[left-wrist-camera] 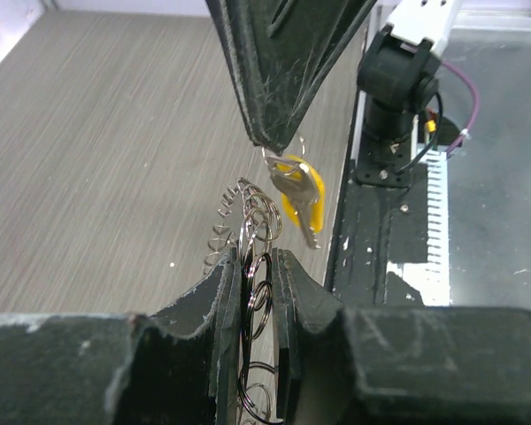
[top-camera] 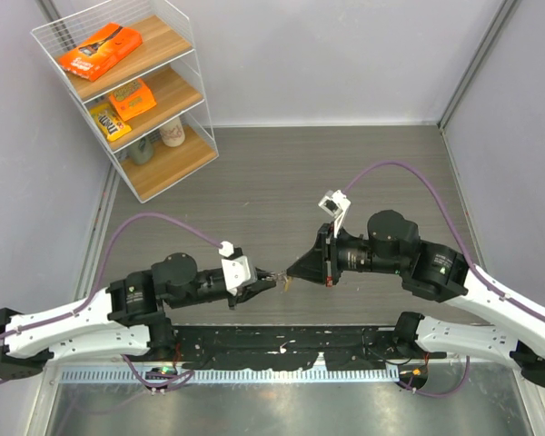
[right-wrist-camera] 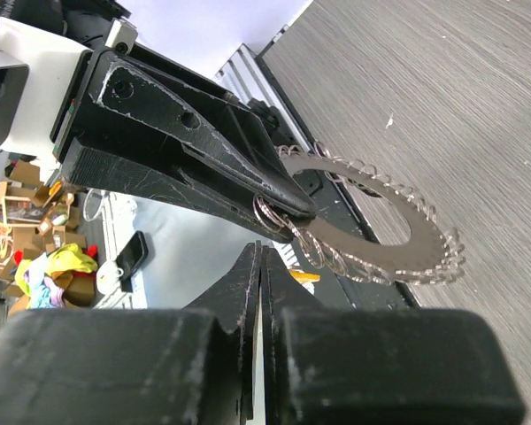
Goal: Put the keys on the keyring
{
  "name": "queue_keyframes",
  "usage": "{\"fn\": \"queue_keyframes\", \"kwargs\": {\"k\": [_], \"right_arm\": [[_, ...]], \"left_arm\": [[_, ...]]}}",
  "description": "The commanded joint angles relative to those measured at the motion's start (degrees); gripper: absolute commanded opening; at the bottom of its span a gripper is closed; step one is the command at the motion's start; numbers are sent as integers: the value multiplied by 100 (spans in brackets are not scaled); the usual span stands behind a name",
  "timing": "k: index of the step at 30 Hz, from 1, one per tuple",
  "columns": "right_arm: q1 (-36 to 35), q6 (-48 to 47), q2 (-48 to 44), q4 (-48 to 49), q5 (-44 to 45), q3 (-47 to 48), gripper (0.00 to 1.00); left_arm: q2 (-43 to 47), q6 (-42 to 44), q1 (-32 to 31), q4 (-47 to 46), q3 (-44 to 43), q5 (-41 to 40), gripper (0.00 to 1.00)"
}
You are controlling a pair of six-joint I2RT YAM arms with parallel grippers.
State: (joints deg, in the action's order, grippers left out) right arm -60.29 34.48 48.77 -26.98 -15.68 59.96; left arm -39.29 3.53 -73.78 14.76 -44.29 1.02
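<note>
My left gripper [top-camera: 271, 276] is shut on the keyring [left-wrist-camera: 248, 208], a loop strung with small silvery rings; its jaws [left-wrist-camera: 257, 258] pinch the rings edge-on. In the right wrist view the keyring [right-wrist-camera: 355, 243] sticks out from the left gripper's fingers [right-wrist-camera: 248, 177] as a flat grey loop above the table. My right gripper [top-camera: 292, 269] is shut on the keys [left-wrist-camera: 297, 189], silvery with a yellow tag, which hang from its tip [left-wrist-camera: 267, 142] just above the keyring. In the right wrist view [right-wrist-camera: 261, 250] only a yellow sliver [right-wrist-camera: 303, 276] of the keys shows. The two gripper tips almost touch.
A wire shelf rack [top-camera: 127, 91] with snack packets and jars stands at the back left. A dark base plate [top-camera: 282, 345] and a white ridged strip [top-camera: 254, 374] run along the near edge. The right arm's base [left-wrist-camera: 389, 80] stands close behind the keys.
</note>
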Motion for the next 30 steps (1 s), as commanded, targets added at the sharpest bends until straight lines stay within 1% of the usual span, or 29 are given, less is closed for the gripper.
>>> {"fn": "queue_keyframes", "kwargs": {"k": [1, 13, 21, 30], "right_arm": [[-26, 155, -17, 509, -338, 24, 6], [-26, 182, 18, 554, -278, -160, 5], [-26, 199, 44, 580, -242, -231, 6], [-79, 314, 150, 826, -365, -257, 6]], "left_arm": [[193, 113, -23, -870, 43, 531, 0], [334, 165, -23, -1116, 193, 742, 0], [396, 210, -22, -1186, 175, 777, 0], [378, 218, -14, -1248, 175, 725, 0]]}}
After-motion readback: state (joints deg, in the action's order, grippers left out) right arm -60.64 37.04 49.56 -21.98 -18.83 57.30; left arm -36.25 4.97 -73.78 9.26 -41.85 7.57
